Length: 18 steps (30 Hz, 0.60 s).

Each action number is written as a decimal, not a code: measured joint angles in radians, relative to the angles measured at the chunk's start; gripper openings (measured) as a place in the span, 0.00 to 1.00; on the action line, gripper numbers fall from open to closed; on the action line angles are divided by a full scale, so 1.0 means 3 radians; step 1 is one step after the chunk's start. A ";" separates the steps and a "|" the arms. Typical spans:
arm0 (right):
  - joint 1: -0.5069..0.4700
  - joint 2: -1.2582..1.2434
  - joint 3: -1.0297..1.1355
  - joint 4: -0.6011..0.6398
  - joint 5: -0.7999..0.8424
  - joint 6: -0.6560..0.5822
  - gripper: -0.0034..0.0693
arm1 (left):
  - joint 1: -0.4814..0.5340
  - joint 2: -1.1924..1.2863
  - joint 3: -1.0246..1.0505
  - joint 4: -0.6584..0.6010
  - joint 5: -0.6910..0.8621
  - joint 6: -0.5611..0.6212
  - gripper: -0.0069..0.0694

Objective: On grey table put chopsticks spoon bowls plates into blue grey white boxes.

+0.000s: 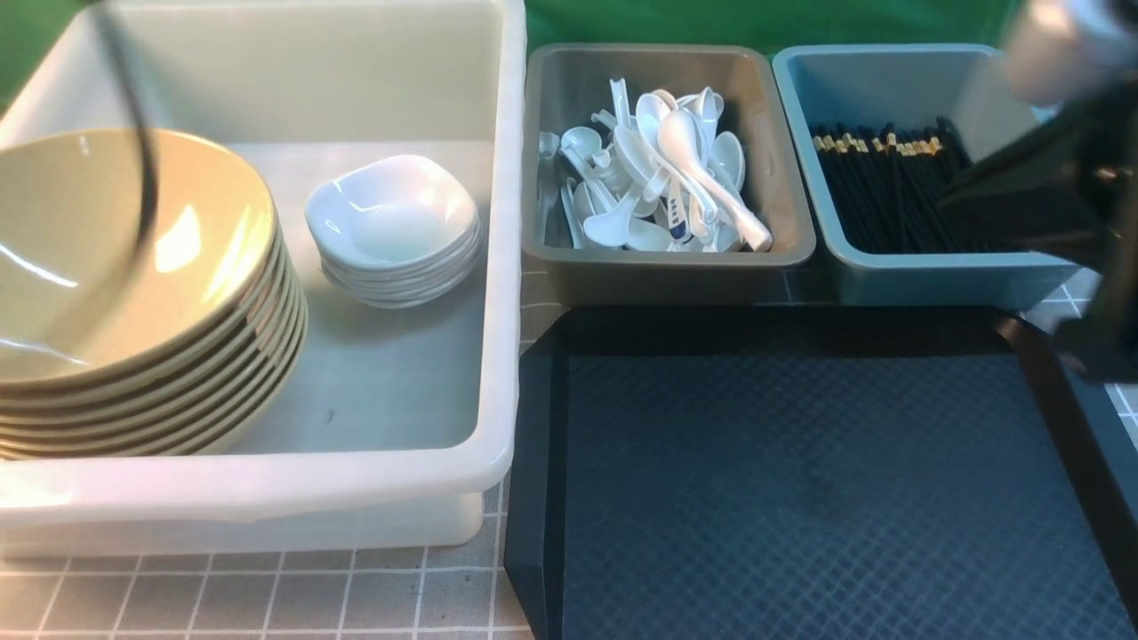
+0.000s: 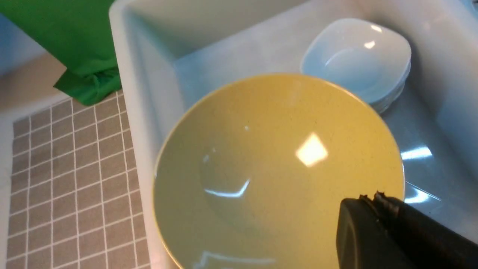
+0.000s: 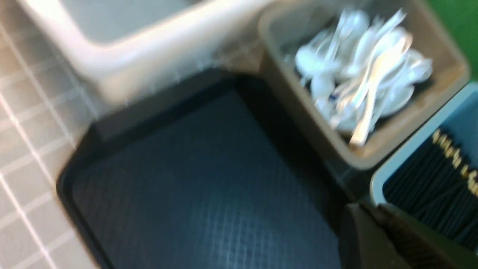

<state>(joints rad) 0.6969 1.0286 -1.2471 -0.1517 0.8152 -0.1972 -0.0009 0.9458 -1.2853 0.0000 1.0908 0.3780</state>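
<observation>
A stack of olive-yellow bowls [image 1: 116, 258] and a stack of small white plates [image 1: 391, 213] sit in the big white box [image 1: 502, 267]. White spoons [image 1: 685, 169] are heaped in the grey box [image 1: 667, 271]; I cannot tell their handle marks apart. Black chopsticks [image 1: 889, 196] with gold bands lie in the blue box [image 1: 933, 280]. My left gripper [image 2: 371, 198] is shut and empty, hovering over the top bowl [image 2: 261, 168] near its rim. My right gripper [image 3: 368, 209] is shut and empty, blurred, above the blue box's near corner [image 3: 377, 186] and the tray edge.
A flat black tray [image 1: 800, 489] with nothing on it lies in front of the grey and blue boxes. The right arm [image 1: 1067, 178] reaches in over the blue box's right side. Grey checked cloth [image 1: 267, 596] covers the table, with green cloth [image 2: 74, 37] behind.
</observation>
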 joint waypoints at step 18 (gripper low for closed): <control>0.0000 -0.1652 0.1574 0.0030 -0.1788 0.0233 0.11 | 0.0000 -0.3091 0.2530 0.0242 -0.1012 -0.0738 0.08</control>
<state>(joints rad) 0.6969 0.5331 -0.7749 -0.1427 0.2790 -0.1274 -0.0009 0.0185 -0.5265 0.0726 0.7870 0.1567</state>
